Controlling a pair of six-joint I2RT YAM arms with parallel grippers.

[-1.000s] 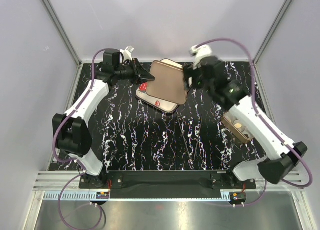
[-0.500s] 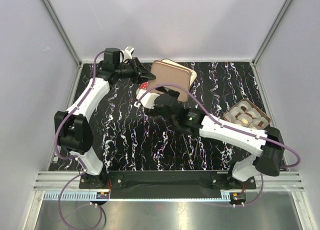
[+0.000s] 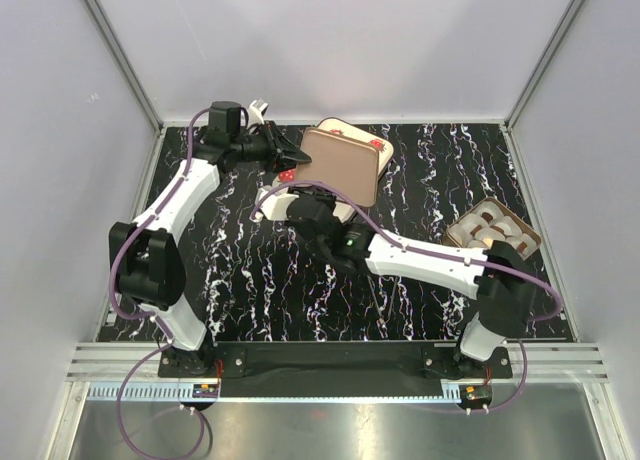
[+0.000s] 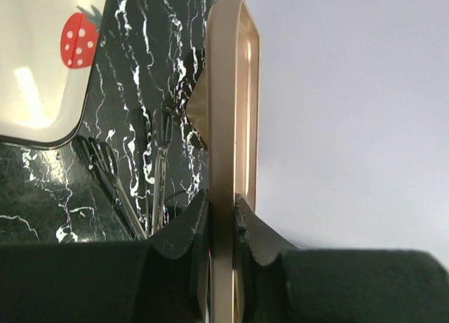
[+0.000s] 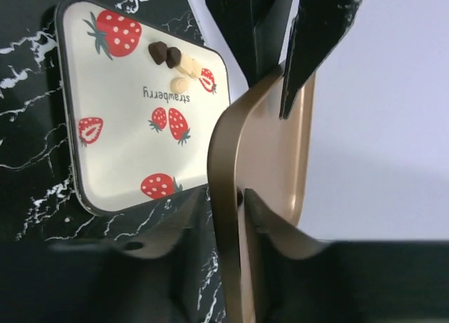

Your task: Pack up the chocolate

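Five small chocolates [image 5: 173, 56], two dark and three pale, lie close together near one corner of a cream tray [image 5: 126, 147] printed with red strawberries. More chocolates [image 3: 487, 230], dark and pale, sit in a brown box [image 3: 452, 236] near the right edge of the black marbled table [image 3: 260, 270], well apart from the tray. A large brown lid [image 3: 340, 165] with rounded corners hangs over the tray. From above it covers most of the tray, so only slivers of cream and red show around it. The right wrist view shows that the lid is not seated, because the inside of the tray is open to view beside it. Only the left arm holds this lid. The left gripper [image 4: 223, 203] is clamped on one rim, its two fingers pressed against either face of the thin edge. The right gripper [image 5: 224, 196] is reached far across the table and is still closing on the adjacent rim. In the right wrist view the lid stands edge-on between the two grippers.
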